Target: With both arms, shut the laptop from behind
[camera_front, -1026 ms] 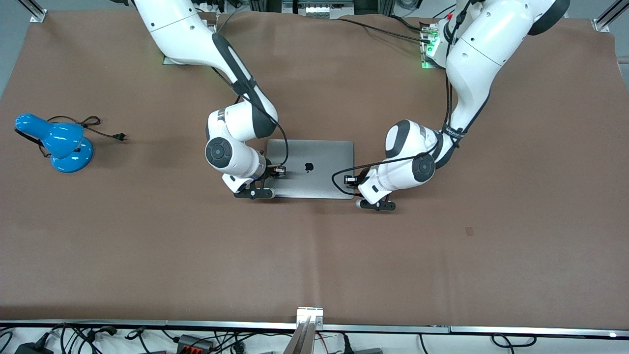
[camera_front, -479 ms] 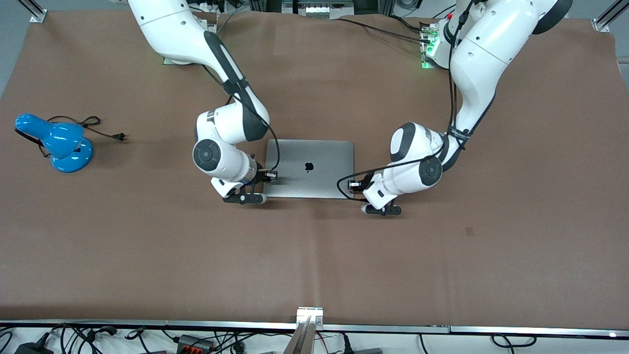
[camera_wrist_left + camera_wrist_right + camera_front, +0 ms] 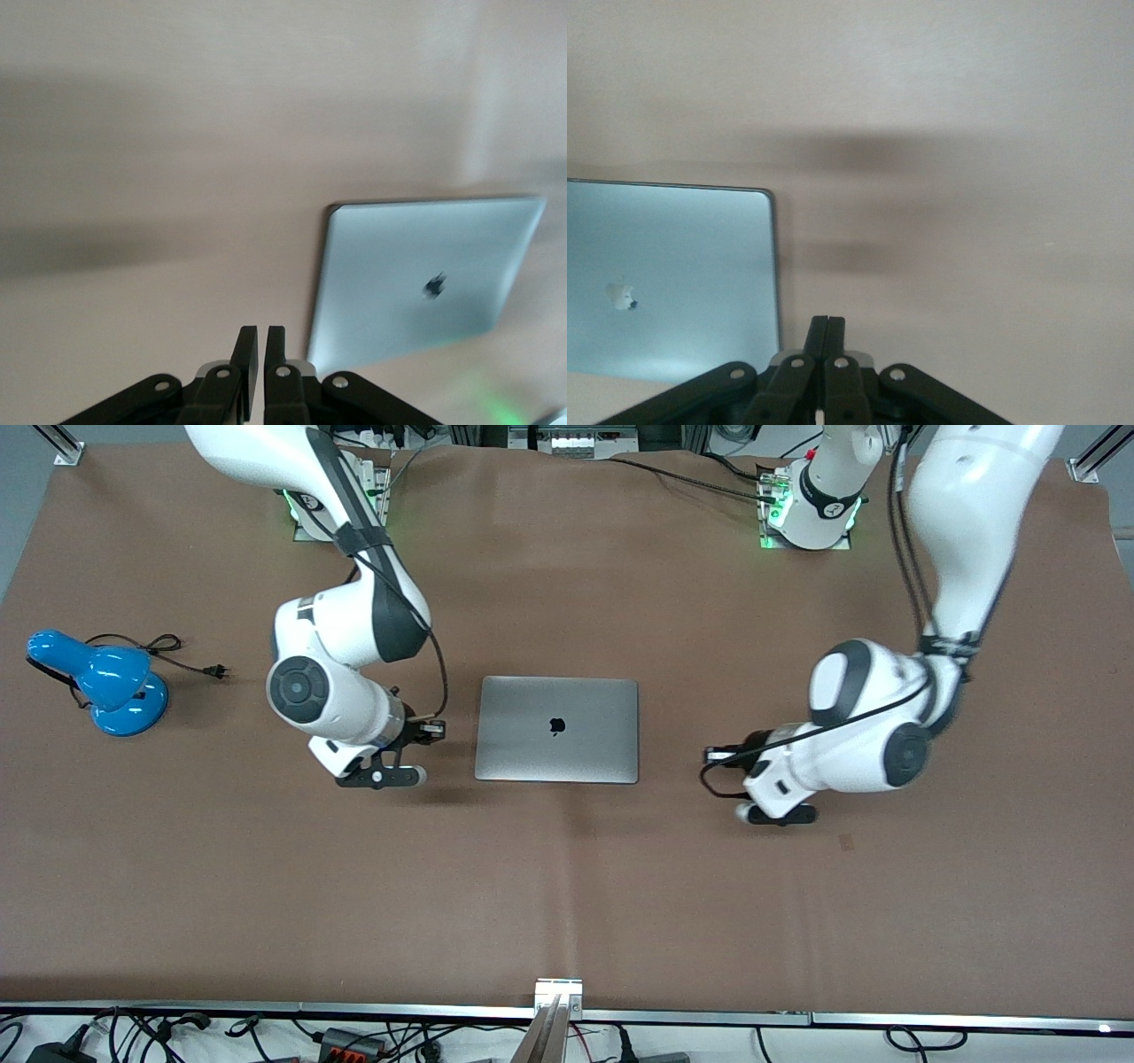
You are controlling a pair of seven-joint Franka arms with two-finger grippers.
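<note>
The laptop [image 3: 556,729] lies shut and flat in the middle of the brown table, lid up with the black apple logo showing. It also shows in the left wrist view [image 3: 425,283] and the right wrist view [image 3: 664,283]. My left gripper [image 3: 778,815] hangs over bare table beside the laptop, toward the left arm's end. Its fingers are slightly open, with nothing between them, in the left wrist view [image 3: 263,335]. My right gripper [image 3: 381,777] hangs over bare table beside the laptop, toward the right arm's end, shut and empty in the right wrist view [image 3: 829,323]. Neither gripper touches the laptop.
A blue desk lamp [image 3: 97,682] with a loose black cord and plug [image 3: 190,657] lies near the right arm's end of the table. A metal bracket [image 3: 558,992] sits at the table's front edge, with cables below it.
Both grippers have drawn away sideways from the laptop's edges, the left toward its own end and the right toward its own. The laptop lies unmoved, now fully uncovered.
</note>
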